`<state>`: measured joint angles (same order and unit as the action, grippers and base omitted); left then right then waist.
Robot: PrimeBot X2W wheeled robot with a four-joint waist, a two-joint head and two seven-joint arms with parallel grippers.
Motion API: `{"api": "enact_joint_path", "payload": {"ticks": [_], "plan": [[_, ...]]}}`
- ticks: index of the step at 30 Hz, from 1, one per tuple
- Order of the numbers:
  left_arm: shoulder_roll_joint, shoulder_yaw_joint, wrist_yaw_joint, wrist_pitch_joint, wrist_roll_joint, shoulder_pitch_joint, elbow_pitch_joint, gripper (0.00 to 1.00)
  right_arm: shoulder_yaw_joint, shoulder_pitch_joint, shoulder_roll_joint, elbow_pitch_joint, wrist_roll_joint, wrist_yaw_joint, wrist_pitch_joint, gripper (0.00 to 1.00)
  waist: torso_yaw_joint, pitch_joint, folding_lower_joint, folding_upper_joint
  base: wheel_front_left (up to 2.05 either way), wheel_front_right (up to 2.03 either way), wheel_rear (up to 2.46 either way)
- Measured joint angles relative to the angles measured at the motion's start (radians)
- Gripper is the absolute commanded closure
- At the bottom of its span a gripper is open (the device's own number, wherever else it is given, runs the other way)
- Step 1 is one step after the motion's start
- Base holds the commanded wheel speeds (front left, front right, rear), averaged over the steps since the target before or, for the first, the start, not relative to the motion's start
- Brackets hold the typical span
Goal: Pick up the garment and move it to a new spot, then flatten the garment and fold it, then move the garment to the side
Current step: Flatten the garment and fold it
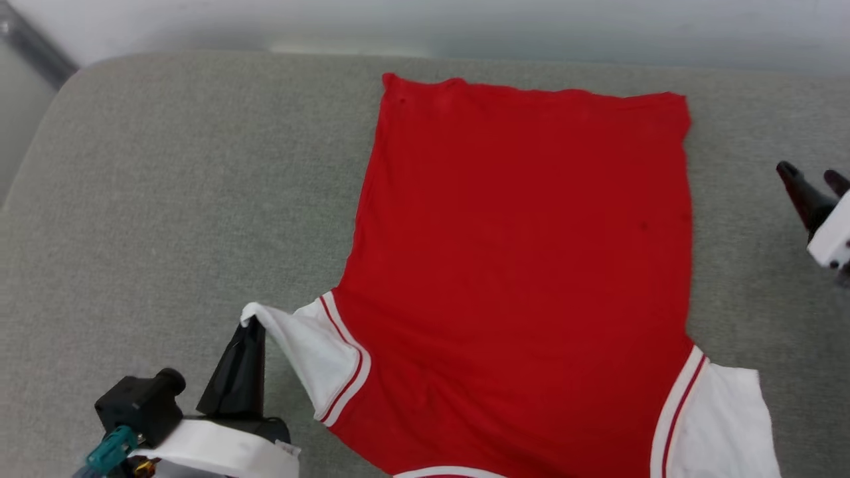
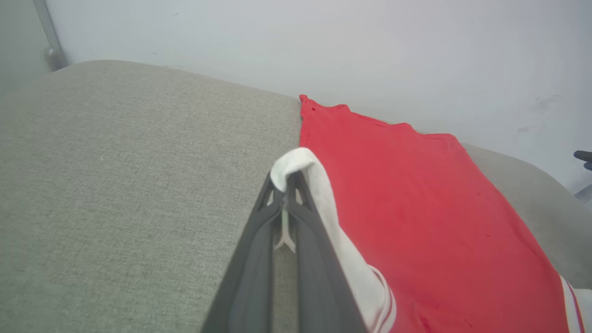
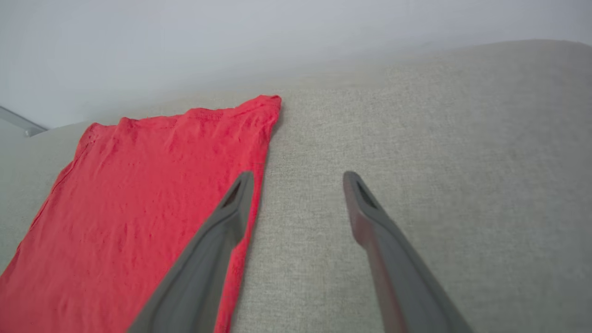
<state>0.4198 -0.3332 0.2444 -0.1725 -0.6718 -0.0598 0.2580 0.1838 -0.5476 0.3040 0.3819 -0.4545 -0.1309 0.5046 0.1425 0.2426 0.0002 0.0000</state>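
The garment [image 1: 524,265] lies spread on the grey cushion, plain red side up, hem toward the far edge and white sleeves toward me. My left gripper [image 1: 250,325] is shut on the tip of the white left sleeve [image 1: 299,348] and holds it lifted off the cushion; in the left wrist view the white cloth [image 2: 300,169] wraps over the closed fingertips of my left gripper [image 2: 286,181]. My right gripper [image 1: 809,178] hovers open at the far right, apart from the shirt. In the right wrist view the right gripper [image 3: 298,178] has spread fingers beside the garment's red edge [image 3: 138,203].
The grey fabric cushion [image 1: 172,199] extends wide to the left of the shirt and narrower to its right. A pale wall [image 1: 465,26] runs behind its far edge. The other white sleeve [image 1: 724,418] lies flat at the lower right.
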Motion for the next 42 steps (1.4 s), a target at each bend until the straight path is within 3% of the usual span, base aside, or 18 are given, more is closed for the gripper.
{"api": "enact_joint_path", "payload": {"ticks": [5, 14, 21, 22, 23, 28, 34, 42], "plan": [[-0.032, -0.024, -0.02, -0.032, 0.021, 0.057, 0.006, 1.0, -0.04, -0.221, 0.047, 0.165, 0.049, 0.0, 0.128, 0.0, 0.061, 0.079, 0.0, 0.0, 0.0, 0.0, 0.0], [-0.093, -0.057, -0.081, -0.065, 0.034, 0.162, -0.023, 1.0, -0.06, -0.562, 0.069, 0.394, 0.165, 0.0, 0.231, 0.0, 0.169, 0.266, 0.0001, 0.0, 0.0, 0.0, 0.0], [-0.111, -0.051, -0.112, -0.077, 0.034, 0.188, -0.068, 1.0, -0.067, -0.629, 0.072, 0.499, 0.193, 0.0, 0.263, 0.0, 0.204, 0.331, -0.0001, 0.0, 0.0, 0.0, 0.0], [-0.112, -0.05, -0.114, -0.078, 0.034, 0.189, -0.075, 1.0, -0.067, -0.635, 0.074, 0.512, 0.196, 0.0, 0.268, 0.58, 0.204, 0.33, -0.0002, 0.0, 0.0, 0.0, 0.0], [-0.113, -0.049, -0.119, -0.078, 0.034, 0.189, -0.084, 1.0, -0.063, -0.641, 0.073, 0.525, 0.196, 0.0, 0.27, 1.0, 0.203, 0.327, -0.0001, 0.0, 0.0, 0.0, 0.0], [-0.113, -0.047, -0.131, -0.081, 0.032, 0.191, -0.12, 1.0, -0.069, -0.635, 0.072, 0.573, 0.199, 0.0, 0.253, 1.0, 0.192, 0.294, -0.0001, 0.0, 0.0, 0.0, 0.0], [-0.099, -0.016, -0.126, -0.083, 0.015, 0.163, -0.165, 1.0, -0.162, -0.574, 0.079, 0.577, 0.186, -0.001, 0.254, 1.0, 0.157, 0.223, -0.0001, 0.0, 0.0, 0.0, 0.0], [-0.05, 0.03, -0.088, -0.066, -0.01, 0.072, -0.194, 1.0, -0.358, -0.35, 0.143, 0.389, 0.042, 0.0, 0.282, 1.0, 0.069, 0.084, -0.0002, 0.0, 0.0, 0.0, 0.0]]}}
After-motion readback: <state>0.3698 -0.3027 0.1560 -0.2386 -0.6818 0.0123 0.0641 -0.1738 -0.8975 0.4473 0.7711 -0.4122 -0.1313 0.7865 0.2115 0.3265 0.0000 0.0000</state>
